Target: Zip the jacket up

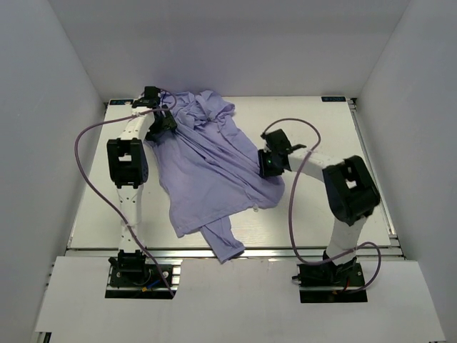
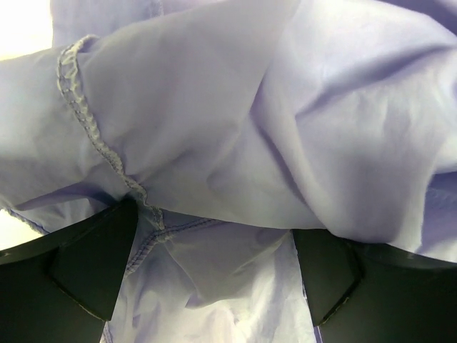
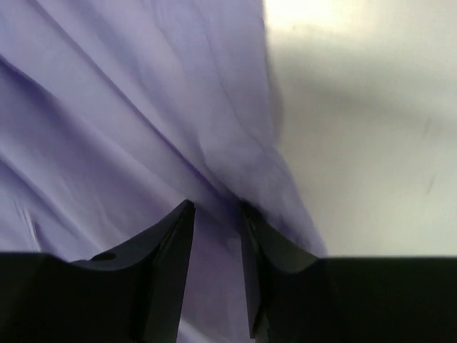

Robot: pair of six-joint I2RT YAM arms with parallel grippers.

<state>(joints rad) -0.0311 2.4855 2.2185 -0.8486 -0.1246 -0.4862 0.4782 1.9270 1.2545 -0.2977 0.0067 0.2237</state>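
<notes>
The jacket lies spread and crumpled on the table, left of the table's middle, reaching from near its far edge down to its near edge; one sleeve trails over the table's near edge; the fabric bunches in folds toward the table's far-left corner; I cannot tell from here where the zip runs.

The left gripper sits low over that bunched fabric near the table's far-left corner; in its wrist view the fingers stand wide apart, with loose lavender cloth and a stitched hem lying across the gap between them; nothing is clamped.

The right gripper is down at the jacket's right-hand edge, about the table's middle; its fingers stand close, only a narrow gap left, and a fold of the fabric runs into that gap; the wrist view is blurred, so I cannot tell whether they are pinching the cloth or merely straddling it; bare table shows just to the right of that fold.
</notes>
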